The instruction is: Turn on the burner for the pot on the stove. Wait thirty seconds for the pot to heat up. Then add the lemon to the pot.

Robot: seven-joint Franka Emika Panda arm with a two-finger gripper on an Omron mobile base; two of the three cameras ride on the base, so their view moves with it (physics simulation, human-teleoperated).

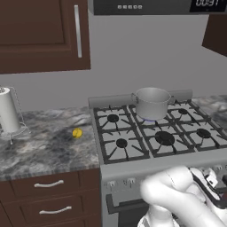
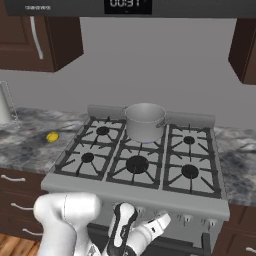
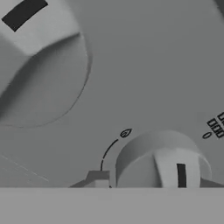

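Observation:
The silver pot stands on the back middle burner of the stove; a faint blue glow shows under it. On the marble counter left of the stove lies the small yellow lemon. My arm reaches low in front of the stove, with the gripper at the front knob row. In the hand view a round grey knob with a black mark sits ahead of the gripper.
A paper towel holder stands at the counter's far left. Dark wood drawers sit below the counter and cabinets hang above. A second knob fills the hand view's upper left. A display glows overhead.

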